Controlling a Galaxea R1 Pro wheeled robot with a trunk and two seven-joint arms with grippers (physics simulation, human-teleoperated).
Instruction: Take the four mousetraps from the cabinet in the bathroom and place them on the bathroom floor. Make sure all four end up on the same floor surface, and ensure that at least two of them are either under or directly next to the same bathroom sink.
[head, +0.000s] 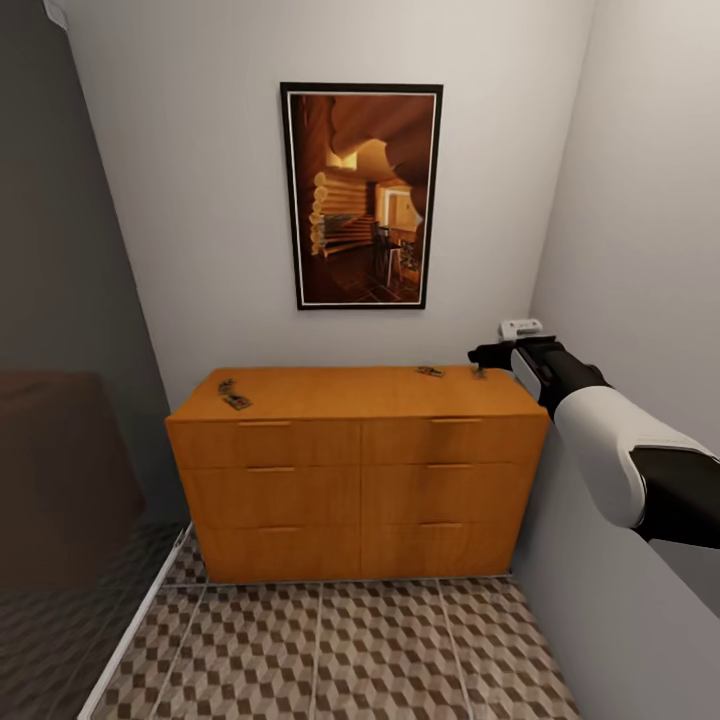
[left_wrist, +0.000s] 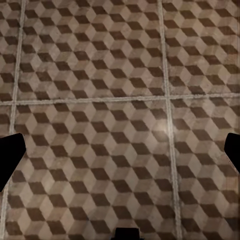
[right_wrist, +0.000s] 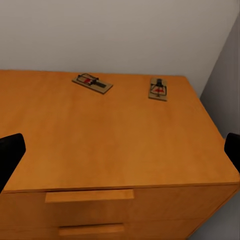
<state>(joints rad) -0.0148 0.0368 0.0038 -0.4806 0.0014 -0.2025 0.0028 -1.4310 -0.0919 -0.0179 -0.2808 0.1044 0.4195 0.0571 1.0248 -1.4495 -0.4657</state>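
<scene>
On the cabinet (head: 360, 470), traps (right_wrist: 92, 83) and (right_wrist: 158, 89) lie flat near its back edge. The right gripper (head: 480, 356) hovers over the cabinet's right end, jaws spread; it should descend squarely over one trap, pinching across the board. The left gripper's jaws are spread over the floor (left_wrist: 120, 100).

Cabinet (right_wrist: 100, 140) smooth satin wood; bathroom floor (left_wrist: 120, 100) matt patterned tile.

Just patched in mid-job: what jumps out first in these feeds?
The wide orange cabinet against the far wall, all drawers shut, under a tall framed picture. Mousetraps lie on its top: two in the right wrist view, more at the left end. The right end effector hovers by the cabinet's right end, open.
</scene>
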